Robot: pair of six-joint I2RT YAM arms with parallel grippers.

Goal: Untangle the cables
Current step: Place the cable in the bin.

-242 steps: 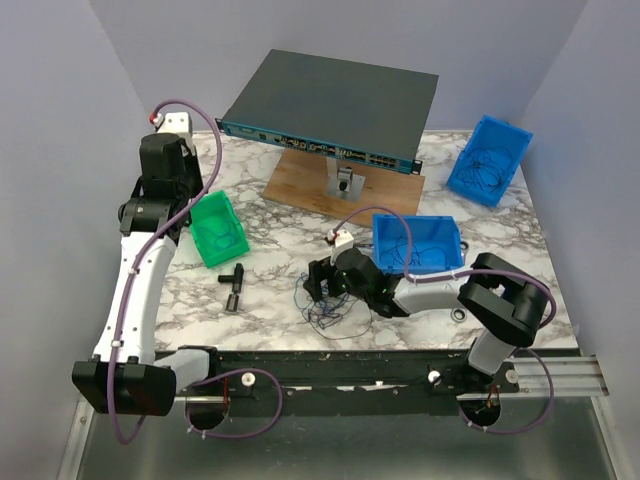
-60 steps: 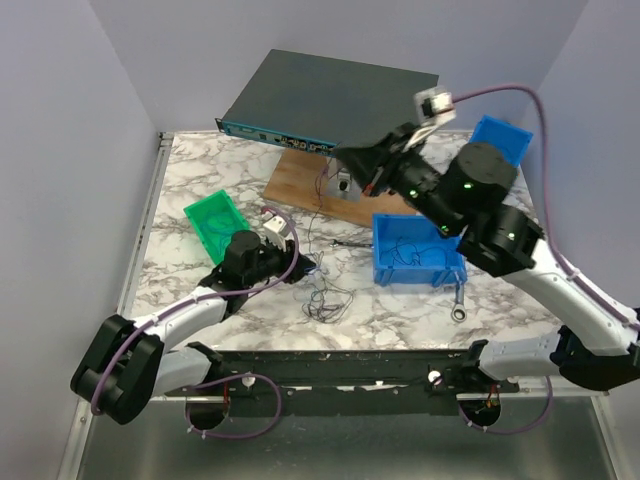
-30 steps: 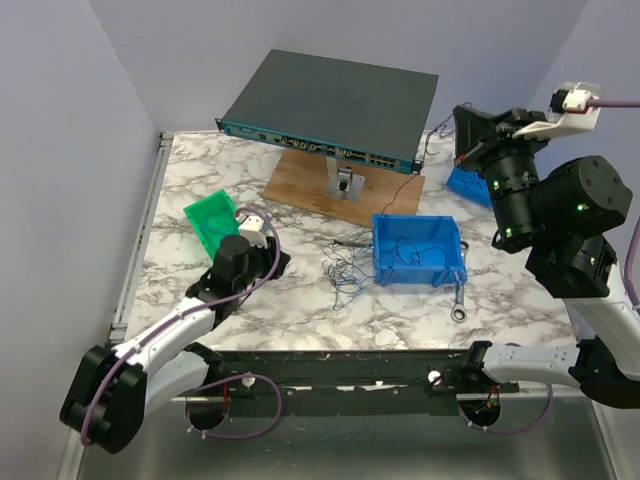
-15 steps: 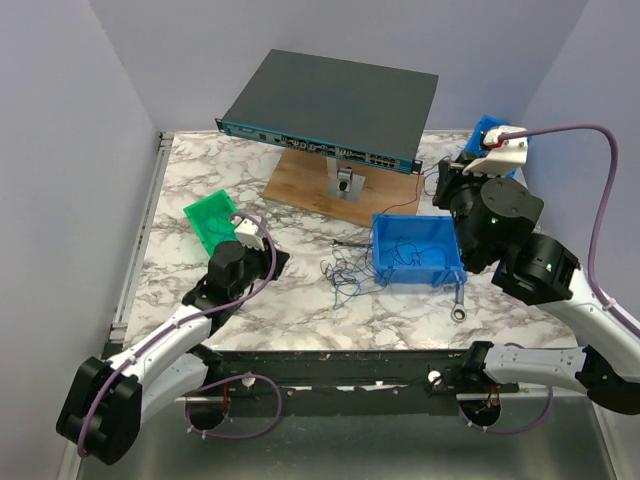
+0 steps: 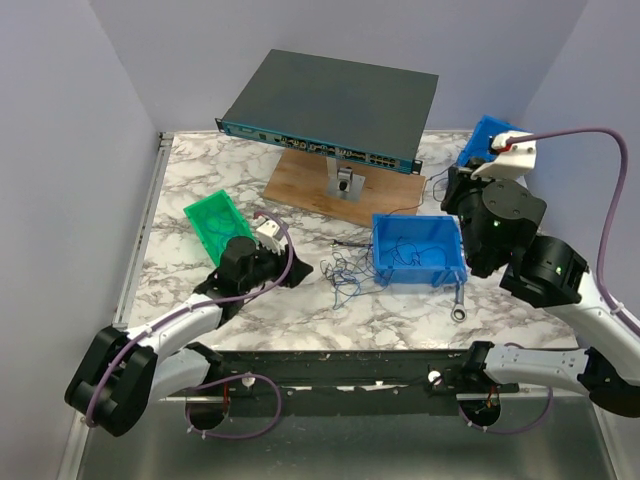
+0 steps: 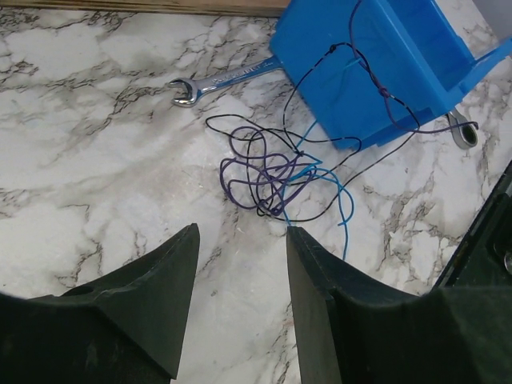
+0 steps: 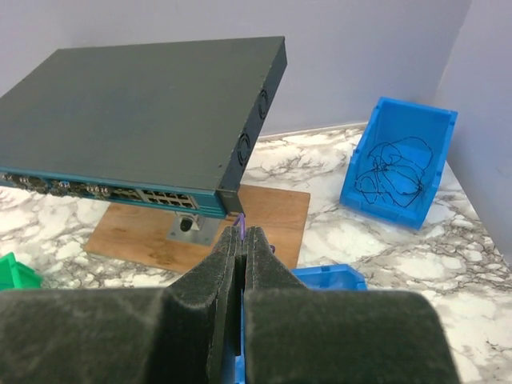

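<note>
The cables (image 5: 345, 272) lie as a loose tangle of thin purple, black and blue wires on the marble, just left of the near blue bin (image 5: 415, 262). In the left wrist view the cables (image 6: 268, 172) sit a little beyond my left gripper (image 6: 242, 236), which is open with only bare table between its fingers. My left gripper (image 5: 290, 268) rests low, left of the tangle. My right gripper (image 7: 242, 232) is shut on a purple cable, whose end (image 7: 242, 219) pokes out above the fingertips. In the top view my right gripper (image 5: 448, 188) hangs behind the near bin.
A network switch (image 5: 335, 100) stands on a wooden board (image 5: 300, 185) at the back. A far blue bin (image 5: 490, 140) holds black wire. A green bin (image 5: 212, 225) is left. One wrench (image 5: 458, 303) lies right of the near bin, another wrench (image 6: 224, 80) beyond the tangle.
My right arm has risen from beside the near blue bin to high on the right, and its jaws have shut. My left gripper has edged right towards the tangle and its jaws have opened wider.
</note>
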